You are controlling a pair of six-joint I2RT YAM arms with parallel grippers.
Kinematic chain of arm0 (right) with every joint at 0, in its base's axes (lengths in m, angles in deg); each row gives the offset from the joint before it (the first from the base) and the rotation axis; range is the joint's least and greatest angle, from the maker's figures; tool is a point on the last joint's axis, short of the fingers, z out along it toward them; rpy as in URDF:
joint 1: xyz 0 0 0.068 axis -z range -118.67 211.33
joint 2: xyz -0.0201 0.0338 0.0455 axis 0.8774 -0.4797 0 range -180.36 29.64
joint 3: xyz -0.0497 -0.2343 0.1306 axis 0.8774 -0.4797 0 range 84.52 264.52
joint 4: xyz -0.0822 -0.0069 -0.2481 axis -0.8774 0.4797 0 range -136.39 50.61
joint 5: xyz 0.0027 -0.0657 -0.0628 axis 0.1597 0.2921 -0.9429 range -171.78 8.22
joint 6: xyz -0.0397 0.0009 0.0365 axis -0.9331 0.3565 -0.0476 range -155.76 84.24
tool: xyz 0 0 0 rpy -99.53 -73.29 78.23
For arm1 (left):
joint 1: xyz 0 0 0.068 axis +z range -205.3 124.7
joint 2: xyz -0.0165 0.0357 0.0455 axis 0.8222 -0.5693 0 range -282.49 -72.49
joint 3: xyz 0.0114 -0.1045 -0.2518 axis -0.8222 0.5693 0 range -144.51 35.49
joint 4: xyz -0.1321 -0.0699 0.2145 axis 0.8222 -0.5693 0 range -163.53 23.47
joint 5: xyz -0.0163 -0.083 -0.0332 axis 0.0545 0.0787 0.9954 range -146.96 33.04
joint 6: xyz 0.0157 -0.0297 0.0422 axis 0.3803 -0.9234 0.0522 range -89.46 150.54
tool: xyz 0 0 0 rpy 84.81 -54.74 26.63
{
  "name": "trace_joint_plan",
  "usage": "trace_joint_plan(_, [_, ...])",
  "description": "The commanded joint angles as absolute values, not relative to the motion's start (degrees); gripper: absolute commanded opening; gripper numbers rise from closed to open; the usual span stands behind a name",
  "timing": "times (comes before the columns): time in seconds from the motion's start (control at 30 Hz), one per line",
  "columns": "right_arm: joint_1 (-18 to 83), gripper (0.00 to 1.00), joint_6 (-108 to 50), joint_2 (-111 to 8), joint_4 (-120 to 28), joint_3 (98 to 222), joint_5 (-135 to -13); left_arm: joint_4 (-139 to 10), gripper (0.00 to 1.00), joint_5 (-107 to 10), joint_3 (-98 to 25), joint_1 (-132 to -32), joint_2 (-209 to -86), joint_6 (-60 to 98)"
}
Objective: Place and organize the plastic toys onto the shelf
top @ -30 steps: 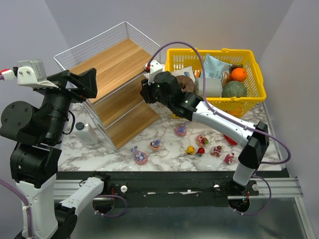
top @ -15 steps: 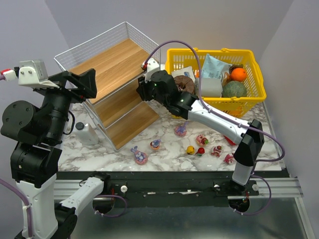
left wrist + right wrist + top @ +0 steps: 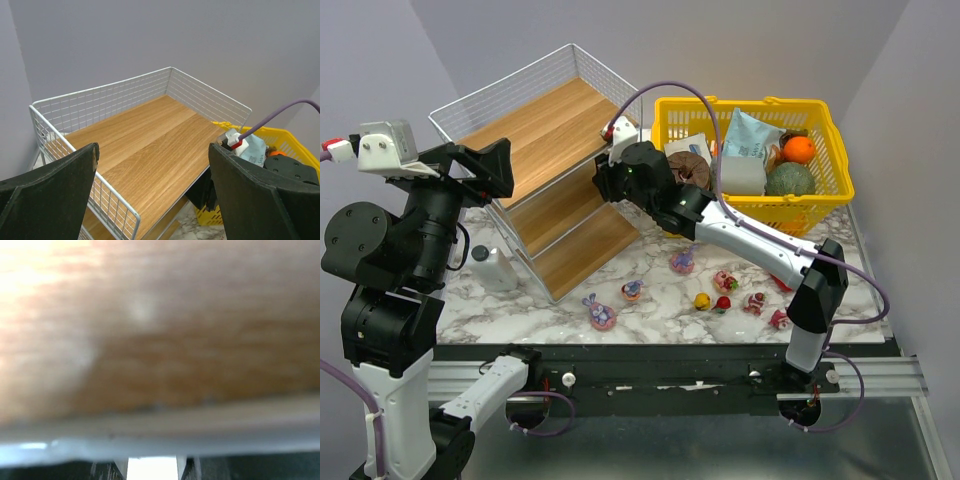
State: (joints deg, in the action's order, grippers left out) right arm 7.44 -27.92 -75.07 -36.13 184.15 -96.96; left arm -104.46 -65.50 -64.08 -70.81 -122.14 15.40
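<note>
Shelf (image 3: 555,130): slanted white wire rack with three wooden boards; no toy seen on any board in view.
Toys (image 3: 682,262): about eight small glossy figurines, scattered on the table (image 3: 660,316) in front of the shelf and off to its right; purple-pink toy (image 3: 601,315) nearest the shelf's front corner, yellow toy (image 3: 702,300) farther right.
Left pincer (image 3: 152,150): raised above the shelf's top board, fingers spread wide, nothing between them.
Right pincer (image 3: 606,186): pressed in at the right edge of the shelf's middle tier; wrist view shows only blurred board and a wire, so contents cannot be told; fingers partly open.
Handling (judged): light, hard, slick and rounded; likely to squirt from a loose pinch or slide down a tilted board.
Grip (judged): across the widest part of the body, low down, fingers closing squarely from both sides.
</note>
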Motion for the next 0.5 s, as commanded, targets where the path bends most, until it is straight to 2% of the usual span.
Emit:
trace_joint_plan(0.0, [7.8, 0.42, -29.3, -78.0, -31.9, 184.4, -98.4, -105.0, 0.99, -66.8, -63.8, -71.0, -122.1, 16.7])
trace_joint_plan(0.47, [7.7, 0.57, -29.3, -78.3, -32.3, 185.1, -97.4, -105.2, 0.99, -67.2, -63.7, -71.0, -122.1, 17.5])
